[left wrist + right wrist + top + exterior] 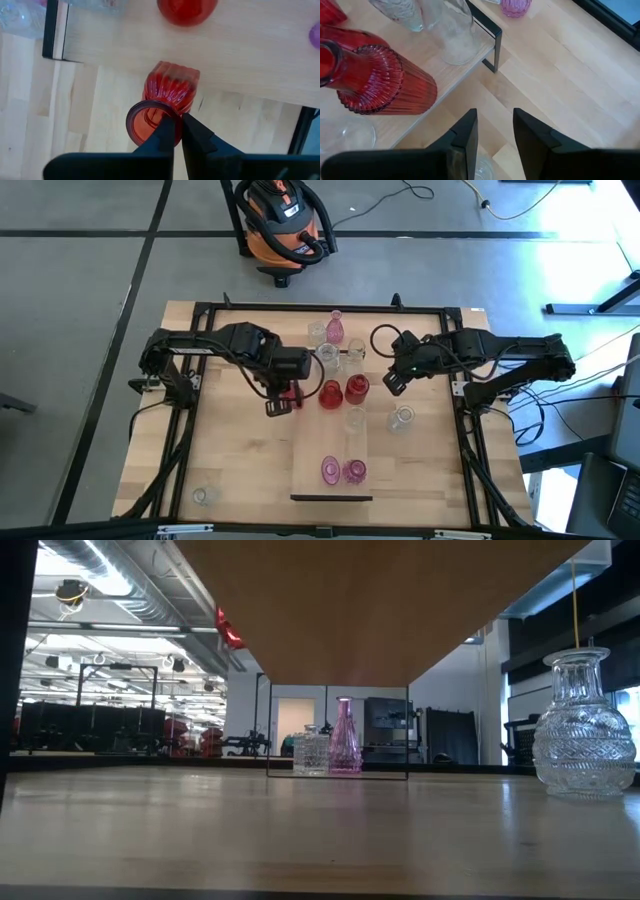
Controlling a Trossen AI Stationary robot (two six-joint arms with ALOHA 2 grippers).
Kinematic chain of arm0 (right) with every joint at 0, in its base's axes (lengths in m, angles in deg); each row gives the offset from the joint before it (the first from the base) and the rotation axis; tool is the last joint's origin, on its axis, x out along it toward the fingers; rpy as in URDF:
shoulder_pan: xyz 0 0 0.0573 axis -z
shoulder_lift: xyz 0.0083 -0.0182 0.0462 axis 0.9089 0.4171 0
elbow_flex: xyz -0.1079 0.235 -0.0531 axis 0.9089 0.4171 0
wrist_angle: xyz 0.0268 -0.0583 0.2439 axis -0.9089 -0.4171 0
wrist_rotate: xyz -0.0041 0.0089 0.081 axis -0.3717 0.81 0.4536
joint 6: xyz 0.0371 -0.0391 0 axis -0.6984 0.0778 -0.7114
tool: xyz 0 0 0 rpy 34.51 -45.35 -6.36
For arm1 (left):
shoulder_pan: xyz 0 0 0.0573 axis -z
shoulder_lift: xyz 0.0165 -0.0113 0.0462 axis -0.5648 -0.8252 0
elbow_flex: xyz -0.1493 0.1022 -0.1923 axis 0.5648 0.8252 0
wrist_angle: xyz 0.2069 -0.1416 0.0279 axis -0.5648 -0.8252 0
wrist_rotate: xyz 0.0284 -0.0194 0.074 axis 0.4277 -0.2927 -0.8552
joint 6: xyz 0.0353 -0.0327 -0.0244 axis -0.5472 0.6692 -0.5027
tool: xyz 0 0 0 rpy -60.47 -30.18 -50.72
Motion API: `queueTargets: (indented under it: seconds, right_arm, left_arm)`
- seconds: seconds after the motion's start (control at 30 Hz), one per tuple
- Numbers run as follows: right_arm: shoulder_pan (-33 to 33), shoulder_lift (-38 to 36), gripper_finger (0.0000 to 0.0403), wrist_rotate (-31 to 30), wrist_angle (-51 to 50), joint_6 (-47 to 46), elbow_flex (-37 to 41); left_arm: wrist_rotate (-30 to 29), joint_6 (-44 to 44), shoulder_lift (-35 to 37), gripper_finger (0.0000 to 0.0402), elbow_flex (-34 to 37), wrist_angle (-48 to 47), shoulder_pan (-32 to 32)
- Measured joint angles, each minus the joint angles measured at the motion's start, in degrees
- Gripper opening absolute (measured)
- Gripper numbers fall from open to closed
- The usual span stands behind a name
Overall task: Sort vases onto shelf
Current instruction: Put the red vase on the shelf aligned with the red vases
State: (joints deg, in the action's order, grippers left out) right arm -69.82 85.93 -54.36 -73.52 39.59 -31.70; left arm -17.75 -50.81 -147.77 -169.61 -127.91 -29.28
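Observation:
The shelf (312, 450) is a pale plank on dark legs running from the table's far side to its near side. Red (357, 388), pink (330, 470) and clear (355, 420) vases stand on it. My left gripper (280, 402) is shut on a ribbed red vase (170, 87) beside the shelf's left edge. My right gripper (495, 135) is open with nothing between its fingers. It hangs over the table just right of the shelf (470, 55), next to a ribbed red vase (385, 80). My left gripper pinches the red vase's rim (172, 114) at one side of the mouth, one finger inside the opening and one outside. The fingers come from above, pointing steeply down. The vase hangs tilted below them, its base swung out toward the shelf's edge.
A clear vase (402, 418) stands on the table right of the shelf and shows large in the low view (585, 725). Another clear vase (205, 496) sits near the table's near left corner. An orange and black vacuum (285, 225) stands on the floor beyond the far edge.

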Motion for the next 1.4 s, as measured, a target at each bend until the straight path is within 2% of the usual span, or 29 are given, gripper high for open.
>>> queueTargets:
  seconds: [0.23, 0.93, 1.4]
  right_arm:
    - [0.0, 0.09, 0.0108, 0.02, -0.09, 0.01, 0.0]
    - [-0.02, 0.09, 0.0108, 0.49, -0.16, 0.04, 0.0]
    - [-0.02, 0.09, 0.0108, 0.48, -0.16, 0.05, 0.0]
  left_arm:
    - [-0.03, -0.7, -0.02, 0.0012, 0.0, 4.39, -0.11]
    - [1.92, -2.16, -2.12, 0.0018, -0.02, 6.97, -0.11]
    - [3.67, -1.71, -2.25, 0.0069, 0.0, 6.16, -0.11]
